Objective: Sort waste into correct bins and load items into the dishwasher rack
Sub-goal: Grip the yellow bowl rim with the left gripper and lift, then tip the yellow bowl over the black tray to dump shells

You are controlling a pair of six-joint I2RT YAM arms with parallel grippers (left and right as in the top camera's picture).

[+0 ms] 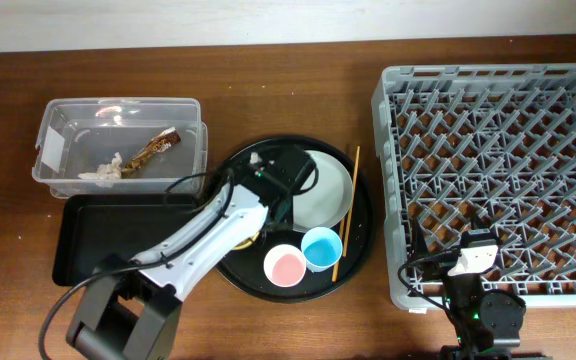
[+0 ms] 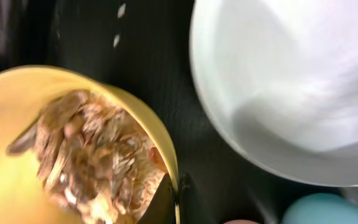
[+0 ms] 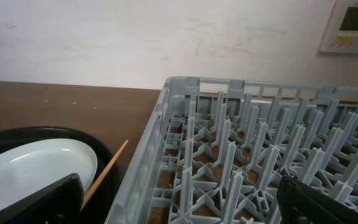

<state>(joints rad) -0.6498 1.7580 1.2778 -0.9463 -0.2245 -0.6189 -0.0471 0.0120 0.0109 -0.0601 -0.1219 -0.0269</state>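
At the upper left of the overhead view a clear tub [image 1: 118, 140] is noted, with a wrapper [image 1: 156, 148] and a tissue [image 1: 103, 172] lying inside it. Just below it a flat black tray [image 1: 78, 235] is seen. The left arm is stretched from the lower left over a round tray [image 1: 360, 255] at centre. In the left wrist view the left gripper [image 2: 178, 202] is found clenched on the rim of a yellow bowl [image 2: 17, 124], in which food scraps [image 2: 92, 162] are heaped. On the round tray a plate [image 1: 328, 190] is set at upper right, a pink cup [image 1: 284, 266] and a blue cup [image 1: 321, 247] touching at the bottom, and chopsticks [image 1: 348, 210] laid along the right side. The rack [image 1: 498, 150] fills the right of the frame. The right gripper [image 3: 185, 208] is held at the rack's lower edge, jaws spread wide, nothing between them.
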